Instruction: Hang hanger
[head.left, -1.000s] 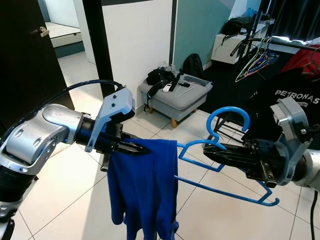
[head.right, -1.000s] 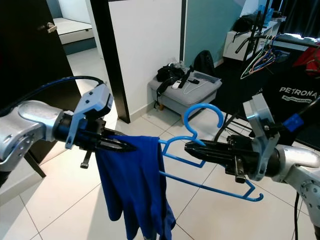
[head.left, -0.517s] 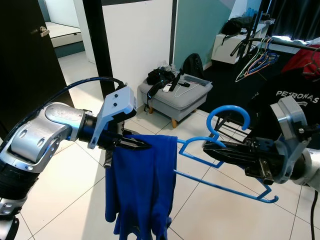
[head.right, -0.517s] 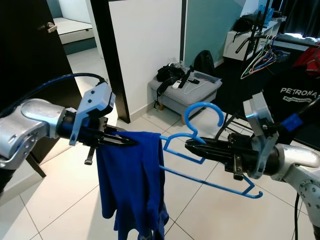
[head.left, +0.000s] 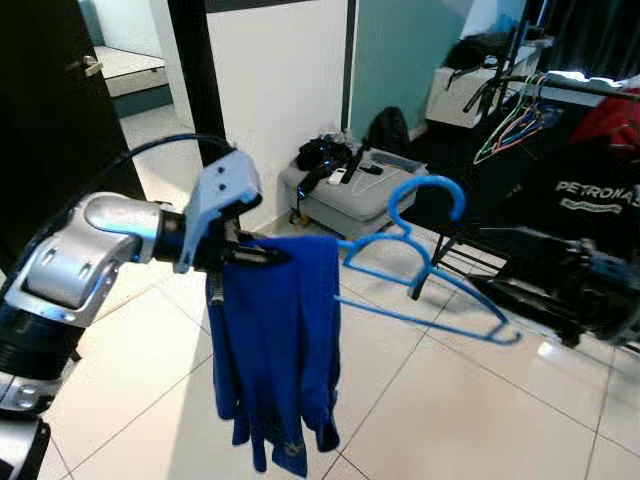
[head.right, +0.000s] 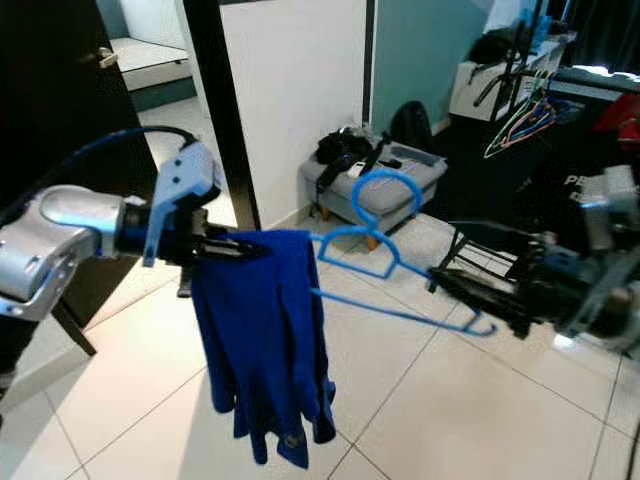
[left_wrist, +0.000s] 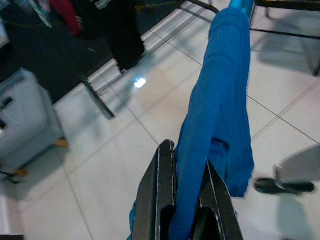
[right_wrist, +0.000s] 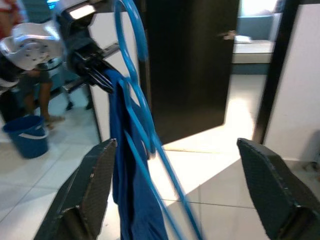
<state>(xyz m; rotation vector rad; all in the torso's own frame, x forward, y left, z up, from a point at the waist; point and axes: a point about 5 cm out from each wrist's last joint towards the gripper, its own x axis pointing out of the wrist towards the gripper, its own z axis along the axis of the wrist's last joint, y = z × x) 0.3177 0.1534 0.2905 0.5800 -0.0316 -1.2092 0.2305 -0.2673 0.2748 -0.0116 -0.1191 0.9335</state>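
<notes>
The left gripper has its 2 fingers pinched on the blue garment at its top edge. The cloth passes between the fingers and runs out past their tips, then drops below them in a long fold toward the tiled floor. This grip seems meant to carry the whole load: the garment is draped over one end of the blue hanger, so pinching the cloth there also props the hanger level.

The hanger reaches from the left fingers out toward the right gripper, its hook pointing up and free, which leaves it ready to catch a rail. Its far end lies just off the right fingertips. The right fingers are spread wide, and in the right wrist view the hanger and garment sit in the open gap between them, touching neither. So the right gripper holds nothing, and the hanger appears to rest on the left grip alone.

Beyond the right fingertips stands a clothes rack with other hangers on it, the likely target. A grey stool sits well behind the hanger.
</notes>
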